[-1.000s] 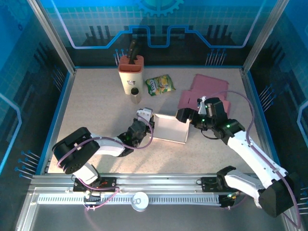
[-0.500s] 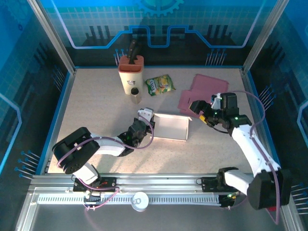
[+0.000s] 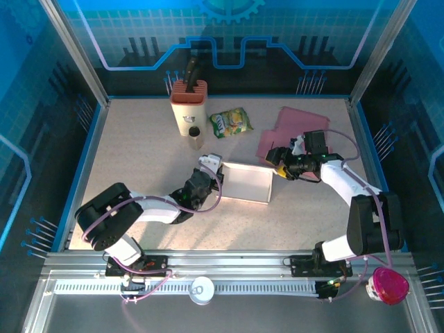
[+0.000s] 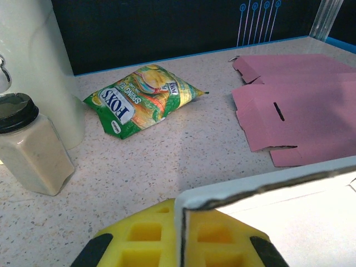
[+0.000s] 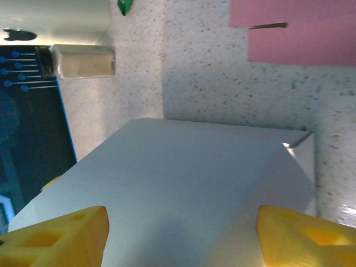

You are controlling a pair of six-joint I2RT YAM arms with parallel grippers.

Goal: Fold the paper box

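Pinching box (image 3: pixel 247 184) wall, left hand (image 3: pixel 214 175), right hand (image 3: pixel 278 169) spread astride it

I count one white box (image 3: pixel 246 182), one snack bag (image 3: pixel 231 122), one jar (image 3: pixel 195 137) with a dark cap, and one knife block (image 3: pixel 189 100) holding one dark handle (image 3: pixel 192 68). Pink card (image 3: pixel 295 128) lies flat: one sheet or two overlapping, I cannot tell. Two arms are in view — a left arm (image 3: pixel 156 208) and a right arm (image 3: pixel 340 180). By the near rail I count one white disc (image 3: pixel 202 290) and one pink rounded object (image 3: pixel 388 284).
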